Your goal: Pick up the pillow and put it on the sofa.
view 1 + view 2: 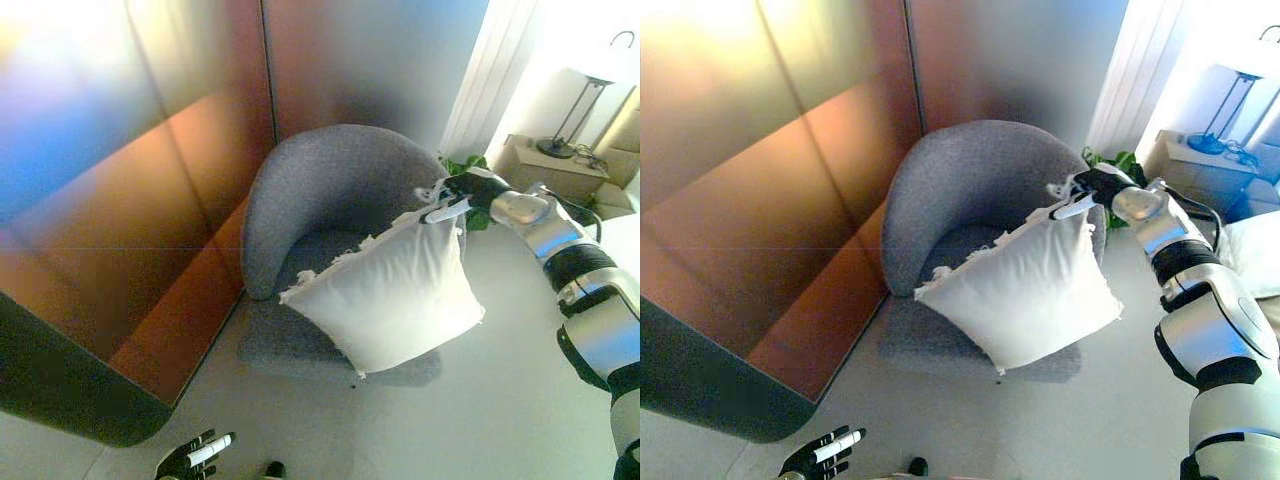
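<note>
Above the seat of the grey armchair [330, 190], a white pillow [385, 295] with a frayed fringe is held off the floor, tilted, its upper right corner highest. That corner is pinched by the right hand [455, 197], whose fingers are curled onto the fabric; the arm is extended from the lower right. The pillow's lower corner is seen in front of the chair's base. Low at the bottom edge, the left hand [193, 457] is shown with fingers relaxed and holding nothing. Behind the chair, reddish-brown wall panels [190, 170] are noted; to the right, a green plant [465, 165], a side table [550, 165] and a lamp [590, 90].
</note>
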### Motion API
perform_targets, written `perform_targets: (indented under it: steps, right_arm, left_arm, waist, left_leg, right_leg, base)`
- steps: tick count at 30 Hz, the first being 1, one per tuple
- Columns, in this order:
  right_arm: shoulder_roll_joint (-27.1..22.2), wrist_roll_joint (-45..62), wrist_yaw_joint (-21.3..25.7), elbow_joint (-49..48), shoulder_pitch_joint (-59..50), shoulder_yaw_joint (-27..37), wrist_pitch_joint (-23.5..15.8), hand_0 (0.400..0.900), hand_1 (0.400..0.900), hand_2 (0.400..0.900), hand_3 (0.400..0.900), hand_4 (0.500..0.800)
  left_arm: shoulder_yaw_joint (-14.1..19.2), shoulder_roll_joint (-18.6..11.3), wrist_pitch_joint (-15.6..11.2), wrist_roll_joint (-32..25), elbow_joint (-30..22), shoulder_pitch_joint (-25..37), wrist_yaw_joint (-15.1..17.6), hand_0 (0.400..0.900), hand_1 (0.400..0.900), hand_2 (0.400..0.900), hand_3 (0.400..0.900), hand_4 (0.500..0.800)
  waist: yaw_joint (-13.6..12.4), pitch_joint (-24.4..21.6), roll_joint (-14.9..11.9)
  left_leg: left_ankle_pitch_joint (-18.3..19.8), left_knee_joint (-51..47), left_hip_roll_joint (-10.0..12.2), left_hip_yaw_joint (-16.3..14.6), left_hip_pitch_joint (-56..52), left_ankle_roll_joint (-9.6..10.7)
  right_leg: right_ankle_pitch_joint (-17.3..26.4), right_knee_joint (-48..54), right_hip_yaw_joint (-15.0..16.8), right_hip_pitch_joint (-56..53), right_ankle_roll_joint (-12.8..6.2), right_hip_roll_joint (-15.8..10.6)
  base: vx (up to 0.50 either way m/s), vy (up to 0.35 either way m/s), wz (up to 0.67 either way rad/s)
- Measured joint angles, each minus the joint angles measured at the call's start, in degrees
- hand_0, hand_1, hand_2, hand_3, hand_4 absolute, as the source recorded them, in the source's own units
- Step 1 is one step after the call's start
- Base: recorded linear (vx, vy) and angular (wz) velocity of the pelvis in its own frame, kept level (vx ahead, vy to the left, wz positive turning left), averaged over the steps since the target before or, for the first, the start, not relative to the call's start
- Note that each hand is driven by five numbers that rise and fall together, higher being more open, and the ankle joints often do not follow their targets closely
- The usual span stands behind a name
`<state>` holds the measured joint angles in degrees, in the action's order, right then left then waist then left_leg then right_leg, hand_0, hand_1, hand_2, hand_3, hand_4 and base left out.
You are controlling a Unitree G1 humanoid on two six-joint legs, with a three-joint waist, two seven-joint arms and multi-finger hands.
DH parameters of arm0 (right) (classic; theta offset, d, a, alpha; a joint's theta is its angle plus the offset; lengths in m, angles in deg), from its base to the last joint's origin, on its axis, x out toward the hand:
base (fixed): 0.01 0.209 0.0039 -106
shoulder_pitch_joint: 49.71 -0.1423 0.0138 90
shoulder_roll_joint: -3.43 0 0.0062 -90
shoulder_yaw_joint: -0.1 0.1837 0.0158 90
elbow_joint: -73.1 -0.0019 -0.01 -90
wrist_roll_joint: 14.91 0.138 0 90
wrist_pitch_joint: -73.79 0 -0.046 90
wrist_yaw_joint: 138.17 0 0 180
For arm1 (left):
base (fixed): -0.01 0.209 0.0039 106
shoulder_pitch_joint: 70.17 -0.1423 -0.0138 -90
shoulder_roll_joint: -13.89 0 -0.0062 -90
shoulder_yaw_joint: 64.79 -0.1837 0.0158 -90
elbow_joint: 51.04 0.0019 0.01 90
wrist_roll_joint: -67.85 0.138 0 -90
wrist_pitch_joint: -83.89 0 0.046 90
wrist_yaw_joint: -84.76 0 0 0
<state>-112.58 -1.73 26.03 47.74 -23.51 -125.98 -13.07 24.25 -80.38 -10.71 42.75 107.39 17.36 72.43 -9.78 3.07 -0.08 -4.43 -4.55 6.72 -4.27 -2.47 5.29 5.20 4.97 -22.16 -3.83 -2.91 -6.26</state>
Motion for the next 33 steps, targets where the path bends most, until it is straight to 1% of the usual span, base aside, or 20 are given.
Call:
perform_targets:
  steps: [3,8,11,13,15,17,20,21,22,23,24,25,26,28,29,31,32,33]
  right_arm:
    - [-0.09,2.79,0.59,1.24,-0.02,2.91,-0.01,0.900,0.900,0.900,0.900,0.800]
    - [-0.53,4.26,1.70,2.88,0.08,5.48,-0.42,0.900,0.900,0.900,0.900,0.800]
    - [-1.21,4.34,1.74,2.82,0.19,6.87,-1.45,0.900,0.900,0.900,0.900,0.800]
    - [-2.36,4.56,1.97,2.80,0.80,8.80,-1.66,0.900,0.900,0.900,0.900,0.800]
    - [-3.83,5.19,3.25,2.64,2.42,11.83,-1.77,0.900,0.900,0.900,0.900,0.800]
    - [-5.62,5.89,4.16,2.19,5.44,14.86,-2.48,0.900,0.900,0.900,0.900,0.800]
    - [-7.40,7.07,5.47,1.31,11.02,19.00,-2.58,0.900,0.900,0.900,0.900,0.800]
    - [-7.94,7.33,5.78,0.82,13.19,20.10,-2.58,0.900,0.900,0.900,0.900,0.800]
    - [-8.07,7.53,5.97,0.19,16.19,22.71,-2.72,0.900,0.900,0.900,0.900,0.800]
    - [-8.14,7.68,6.49,0.18,17.80,23.17,-2.70,0.900,0.900,0.900,0.900,0.800]
    - [-8.36,8.55,6.74,-0.53,20.62,24.98,-2.79,0.900,0.900,0.900,0.900,0.800]
    - [-8.43,9.40,7.35,-2.24,24.51,27.73,-3.36,0.900,0.900,0.900,0.900,0.800]
    - [-8.51,9.75,7.94,-2.53,26.55,28.42,-3.66,0.900,0.900,0.900,0.900,0.800]
    - [-8.43,11.31,8.97,-5.84,32.27,31.76,-4.14,0.900,0.900,0.900,0.900,0.800]
    - [-8.33,11.86,9.64,-7.04,34.97,33.05,-4.79,0.900,0.900,0.900,0.900,0.800]
    - [-7.20,11.90,10.65,-8.82,39.68,35.65,-6.13,0.900,0.900,0.900,0.900,0.800]
    - [-6.98,11.89,10.72,-8.98,40.19,35.90,-6.23,0.900,0.900,0.900,0.900,0.800]
    - [-5.33,11.90,11.89,-12.45,45.02,37.25,-7.34,0.900,0.900,0.900,0.900,0.800]
  left_arm:
    - [0.00,-0.01,-0.27,0.07,1.65,-0.17,-0.25,0.900,0.900,0.900,0.900,0.800]
    - [0.00,0.00,-0.94,0.40,2.01,-0.28,-1.32,0.900,0.900,0.900,0.900,0.800]
    - [-0.04,0.00,-1.85,0.51,2.04,-0.30,-1.59,0.900,0.900,0.900,0.900,0.800]
    - [-0.05,0.02,-1.97,0.51,2.03,0.08,-1.88,0.900,0.900,0.900,0.900,0.800]
    - [-0.04,0.08,-2.34,0.51,2.01,0.28,-1.93,0.900,0.900,0.900,0.900,0.800]
    - [-0.03,0.08,-2.41,0.48,2.04,0.24,-1.86,0.900,0.900,0.900,0.900,0.800]
    - [0.01,0.08,-2.40,0.47,2.21,-0.03,-1.81,0.900,0.900,0.900,0.900,0.800]
    - [0.01,0.09,-2.44,0.42,2.23,-0.11,-1.80,0.900,0.900,0.900,0.900,0.800]
    - [0.04,0.09,-2.44,0.25,2.38,-0.21,-1.73,0.900,0.900,0.900,0.900,0.800]
    - [0.06,0.10,-2.44,0.19,2.73,-0.21,-1.64,0.900,0.900,0.900,0.900,0.800]
    - [0.17,0.10,-2.47,0.18,2.78,-0.21,-1.46,0.900,0.900,0.900,0.900,0.800]
    - [0.58,0.11,-2.78,0.13,2.79,-0.22,-1.44,0.900,0.900,0.900,0.900,0.800]
    - [0.59,0.11,-2.98,0.08,2.84,-0.26,-1.41,0.900,0.900,0.900,0.900,0.800]
    - [1.00,0.12,-3.29,0.03,3.00,-0.30,-1.40,0.900,0.900,0.900,0.900,0.800]
    - [1.37,0.16,-3.44,0.03,3.10,-0.20,-1.41,0.900,0.900,0.900,0.900,0.800]
    - [2.08,0.16,-4.05,0.01,3.11,-0.29,-1.45,0.900,0.900,0.900,0.900,0.800]
    - [2.15,0.17,-4.07,0.00,3.11,-0.29,-1.45,0.900,0.900,0.900,0.900,0.800]
    - [2.45,0.17,-4.37,-0.05,3.02,-0.13,-1.46,0.900,0.900,0.900,0.900,0.800]
  waist:
    - [0.33,0.03,0.18]
    - [0.54,0.09,0.34]
    - [1.68,0.13,0.38]
    - [1.94,0.13,0.38]
    - [2.18,0.14,0.33]
    - [2.44,0.16,0.26]
    - [3.78,0.23,0.15]
    - [4.25,0.26,0.10]
    - [5.04,0.31,0.01]
    - [5.29,0.34,0.02]
    - [6.29,0.40,-0.09]
    - [6.64,0.45,-0.16]
    - [7.37,0.48,-0.18]
    - [8.27,0.64,-0.12]
    - [8.39,0.66,-0.12]
    - [9.66,0.76,-0.15]
    - [9.75,0.78,-0.13]
    - [9.91,0.88,-0.11]
  left_leg:
    - [-0.04,0.00,-0.04,-0.31,-0.15,-0.04]
    - [0.00,-0.01,0.01,-1.28,-0.71,-0.04]
    - [0.03,-0.02,-0.01,-1.60,-0.86,-0.10]
    - [0.07,-0.02,0.00,-1.96,-1.12,-0.13]
    - [0.16,-0.02,0.03,-2.91,-1.50,-0.17]
    - [0.33,-0.03,0.03,-3.52,-1.80,-0.21]
    - [0.57,-0.03,0.04,-4.32,-2.15,-0.26]
    - [0.70,-0.04,0.07,-4.63,-2.22,-0.26]
    - [0.81,-0.04,0.10,-5.05,-2.36,-0.25]
    - [0.93,-0.04,0.14,-5.57,-2.52,-0.24]
    - [1.03,-0.05,0.19,-5.84,-2.54,-0.23]
    - [1.09,-0.06,0.21,-5.89,-2.52,-0.19]
    - [1.21,-0.06,0.25,-6.47,-2.60,-0.15]
    - [1.36,-0.07,0.38,-7.09,-2.58,-0.09]
    - [1.48,-0.07,0.49,-7.33,-2.68,-0.04]
    - [1.54,-0.06,0.61,-7.80,-2.71,0.04]
    - [1.55,-0.06,0.62,-7.86,-2.72,0.04]
    - [1.64,-0.07,0.78,-8.63,-2.79,0.11]
  right_leg:
    - [0.01,-0.02,0.14,0.00,-0.01,-0.07]
    - [0.06,-0.07,0.94,-0.01,-0.02,-0.06]
    - [0.08,-0.08,1.22,-0.02,-0.05,-0.10]
    - [0.09,-0.09,1.55,-0.06,-0.06,-0.09]
    - [0.11,-0.10,2.15,-0.02,-0.08,-0.08]
    - [0.16,-0.11,2.74,0.01,-0.13,-0.08]
    - [0.21,-0.11,3.51,0.13,-0.20,-0.06]
    - [0.21,-0.10,3.79,0.17,-0.22,-0.04]
    - [0.22,-0.10,4.15,0.26,-0.23,-0.01]
    - [0.25,-0.09,4.69,0.42,-0.27,0.04]
    - [0.26,-0.09,4.98,0.53,-0.28,0.09]
    - [0.26,-0.07,5.06,0.59,-0.28,0.12]
    - [0.28,-0.09,5.62,0.87,-0.27,0.21]
    - [0.36,-0.07,6.21,1.19,-0.23,0.34]
    - [0.39,-0.07,6.68,1.36,-0.20,0.46]
    - [0.39,-0.07,6.86,1.44,-0.18,0.61]
    - [0.39,-0.07,6.94,1.49,-0.18,0.62]
    - [0.53,-0.07,7.75,1.93,-0.01,0.79]
  base:
    - [0.01,0.003,-0.13]
    - [0.00,0.022,-0.15]
    - [0.00,0.033,-0.13]
    - [-0.01,0.025,-0.18]
    - [-0.02,0.021,-0.21]
    - [-0.03,0.020,-0.22]
    - [-0.04,0.018,-0.21]
    - [-0.02,0.009,-0.18]
    - [-0.02,0.003,-0.16]
    - [-0.03,-0.002,-0.15]
    - [-0.03,0.001,-0.17]
    - [-0.04,0.006,-0.15]
    - [-0.04,0.007,-0.14]
    - [-0.03,-0.001,-0.13]
    - [-0.04,-0.006,-0.13]
    - [-0.04,-0.002,-0.12]
    - [-0.04,0.000,-0.11]
    - [-0.03,-0.006,-0.10]
